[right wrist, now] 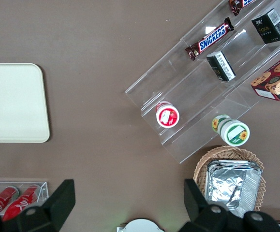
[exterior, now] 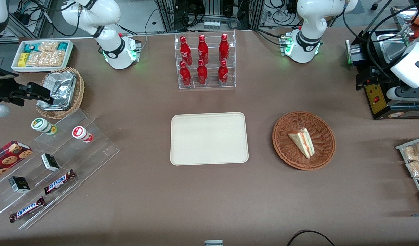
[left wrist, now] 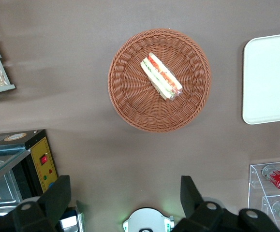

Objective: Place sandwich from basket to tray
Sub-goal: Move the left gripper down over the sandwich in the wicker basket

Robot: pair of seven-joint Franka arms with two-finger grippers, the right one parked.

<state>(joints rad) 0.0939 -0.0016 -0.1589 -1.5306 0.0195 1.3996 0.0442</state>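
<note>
The sandwich (exterior: 302,141) (left wrist: 161,76), a pale bread wedge with red and green filling, lies in the round reddish-brown wicker basket (exterior: 288,150) (left wrist: 130,96). The cream-white tray (exterior: 209,138) (left wrist: 270,77) lies flat beside the basket, toward the parked arm's end, with nothing on it. My gripper (left wrist: 123,193) hangs high above the table, farther from the front camera than the basket and well apart from it. Its two dark fingers (left wrist: 57,193) stand wide apart with nothing between them. The arm's white base shows farther back than it.
A clear rack of red bottles (exterior: 206,61) stands farther from the front camera than the tray. A black machine with a yellow panel (exterior: 377,99) and packaged snacks (exterior: 416,160) sit at the working arm's end. Acrylic steps with snacks (exterior: 59,164) and a foil-lined basket (exterior: 60,90) fill the parked arm's end.
</note>
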